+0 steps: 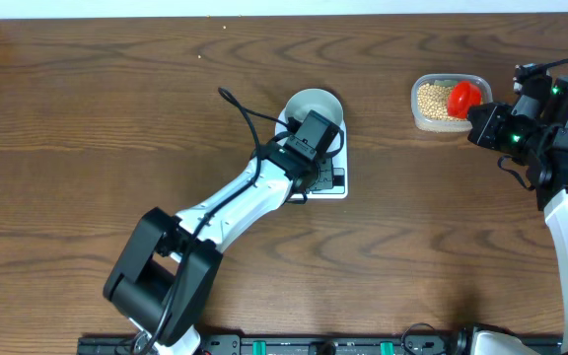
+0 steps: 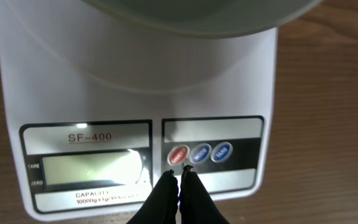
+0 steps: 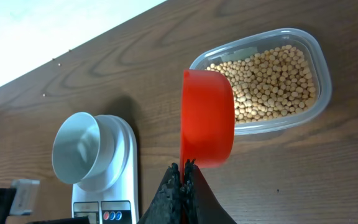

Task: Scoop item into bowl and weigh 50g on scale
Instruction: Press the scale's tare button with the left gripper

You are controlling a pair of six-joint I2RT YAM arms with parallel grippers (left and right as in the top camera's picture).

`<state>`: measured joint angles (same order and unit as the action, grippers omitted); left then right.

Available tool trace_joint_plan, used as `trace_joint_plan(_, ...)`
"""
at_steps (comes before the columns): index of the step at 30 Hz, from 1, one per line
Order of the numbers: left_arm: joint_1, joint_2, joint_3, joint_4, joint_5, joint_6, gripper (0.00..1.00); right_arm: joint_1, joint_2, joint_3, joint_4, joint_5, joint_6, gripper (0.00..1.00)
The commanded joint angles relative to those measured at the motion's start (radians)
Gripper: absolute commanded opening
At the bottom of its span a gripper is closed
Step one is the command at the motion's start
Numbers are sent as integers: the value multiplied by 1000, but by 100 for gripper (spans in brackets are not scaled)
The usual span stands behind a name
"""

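The small round pale blue-grey bowl (image 1: 312,103) stands on the rear of the flat white rectangular digital scale (image 2: 135,93), mid brown wood-grain tabletop (image 1: 116,118). The left tool (image 2: 179,179) hangs over the scale's front edge, its fingers pinched together on nothing, tips just below the round red button (image 2: 178,155). Well apart to the right, the small round tan-yellow beans (image 3: 272,81) lie in the clear rounded-rectangular plastic tub (image 3: 322,65). The right tool (image 3: 183,167) is clamped narrow on the handle of a red plastic scoop (image 3: 207,118), which is turned on its side over the tub. Whether the scoop touches the beans, I cannot tell.
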<state>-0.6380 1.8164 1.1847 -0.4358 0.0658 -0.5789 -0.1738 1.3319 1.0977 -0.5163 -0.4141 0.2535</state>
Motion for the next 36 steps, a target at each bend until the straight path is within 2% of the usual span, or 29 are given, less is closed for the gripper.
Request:
trace_joint_plan(1, -3, 35, -3, 5, -30, 0, 7, -4, -19, 21, -2, 5, -16, 1)
trace_joint_plan(12, -3, 43, -3, 14, -30, 44, 7, -4, -19, 21, -2, 5, -16, 1)
trace_joint_plan(36, -3, 60, -3, 35, -31, 44, 7, -4, -19, 21, -4, 5, -27, 1)
